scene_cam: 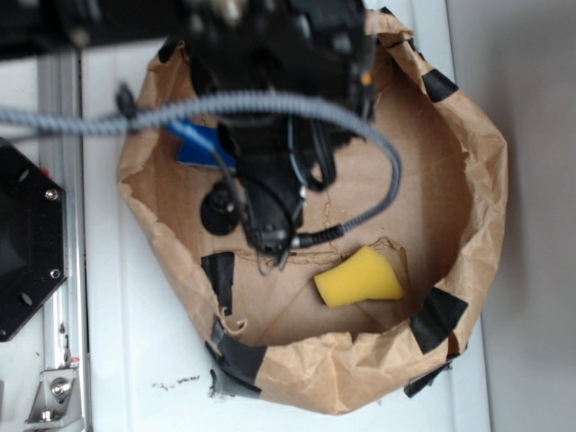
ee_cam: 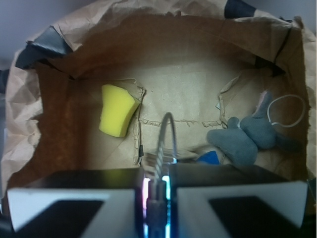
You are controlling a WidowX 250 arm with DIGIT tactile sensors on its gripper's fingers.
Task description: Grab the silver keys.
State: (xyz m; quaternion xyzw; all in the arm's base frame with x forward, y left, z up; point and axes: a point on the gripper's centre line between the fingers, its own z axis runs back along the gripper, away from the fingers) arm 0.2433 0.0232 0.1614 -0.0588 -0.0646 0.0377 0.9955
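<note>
My gripper (ee_cam: pixel 157 171) is shut, and in the narrow gap between its jaws sits a grey metal barrel with a twisted wire loop. That barrel and loop belong to the silver keys (ee_cam: pixel 159 156), whose flat metal blades show blurred just past the fingertips (ee_cam: pixel 99 181). In the exterior view the black gripper (scene_cam: pixel 270 241) points down into the brown paper bag (scene_cam: pixel 468 162). Thin metal bits of the keys (scene_cam: pixel 273 259) show at its tip, and the arm hides the rest of the bunch.
A yellow sponge (scene_cam: pixel 358 278) (ee_cam: pixel 117 110) lies on the bag's floor. A grey plush toy (ee_cam: pixel 242 136) with a thin wire ring (ee_cam: pixel 286 111) lies by the bag's wall. A blue object (scene_cam: pixel 200 144) (ee_cam: pixel 209 157) sits near the gripper. The crumpled bag walls ring everything.
</note>
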